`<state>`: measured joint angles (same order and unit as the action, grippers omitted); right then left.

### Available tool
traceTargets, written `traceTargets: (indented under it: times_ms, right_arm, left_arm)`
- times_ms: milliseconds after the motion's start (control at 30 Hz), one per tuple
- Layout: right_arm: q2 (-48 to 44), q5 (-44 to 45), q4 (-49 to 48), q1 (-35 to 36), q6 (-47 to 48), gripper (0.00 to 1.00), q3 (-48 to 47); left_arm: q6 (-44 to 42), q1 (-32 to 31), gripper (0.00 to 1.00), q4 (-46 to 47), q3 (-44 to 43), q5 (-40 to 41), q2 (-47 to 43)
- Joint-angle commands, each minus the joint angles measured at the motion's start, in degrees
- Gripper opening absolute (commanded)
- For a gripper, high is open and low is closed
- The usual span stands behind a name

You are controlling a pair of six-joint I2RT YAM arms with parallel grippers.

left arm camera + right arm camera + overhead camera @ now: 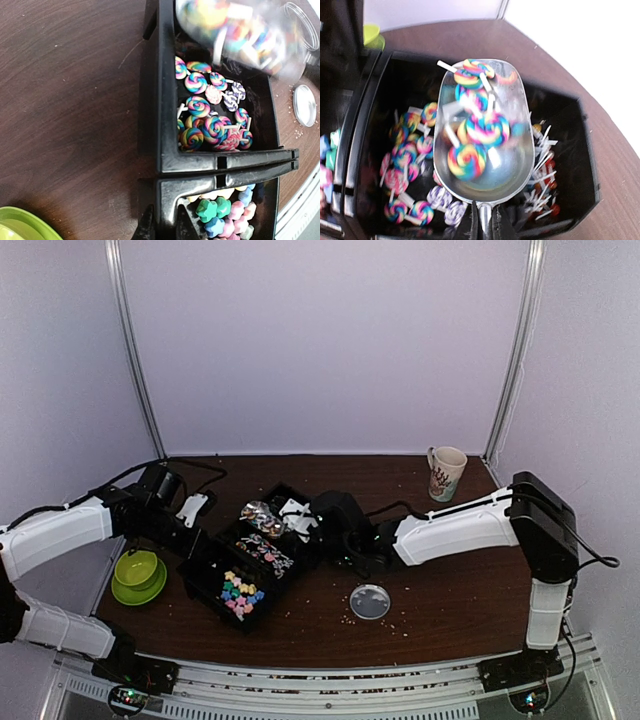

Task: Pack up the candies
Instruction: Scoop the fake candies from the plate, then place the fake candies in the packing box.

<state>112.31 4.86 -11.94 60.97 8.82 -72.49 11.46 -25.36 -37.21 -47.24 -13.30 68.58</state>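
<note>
A black compartment tray (205,575) holds the candies. Pastel star-shaped bits (225,215) fill the near compartment, and rainbow swirl lollipops (210,120) on white sticks lie in the middle one. Small stick lollipops (542,170) crowd the far compartment. My left gripper (164,227) is shut on the tray's side wall (165,200), one finger inside and one outside. My right gripper (489,225) is shut on the handle of a metal scoop (512,160). The scoop carries several swirl lollipops (467,161) and hangs over the tray, blurred in the left wrist view.
A green bowl (138,575) sits left of the tray on the brown table. A round clear lid (370,601) lies to the tray's right among pale crumbs. A patterned mug (446,472) stands at the back right corner.
</note>
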Motion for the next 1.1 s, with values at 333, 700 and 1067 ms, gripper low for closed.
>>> traceTargets:
  times_ms: [333, 700, 1067]
  right_arm:
    - [-5.23, -1.85, 0.22, -1.37, -2.79, 0.0, -0.95]
    - [-16.44, 0.3, 16.0, -2.51, -2.89, 0.0, 1.07]
    - [-30.34, 0.35, 29.59, -8.54, -4.71, 0.0, 8.05]
  left_arm:
    - [0.53, 0.27, 0.0, 4.71, -1.1, -4.54, -1.51]
    - [1.11, 1.47, 0.0, 3.84, -1.18, -2.62, -1.87]
    - [1.48, 1.92, 0.0, 3.18, -1.18, -0.5, -2.0]
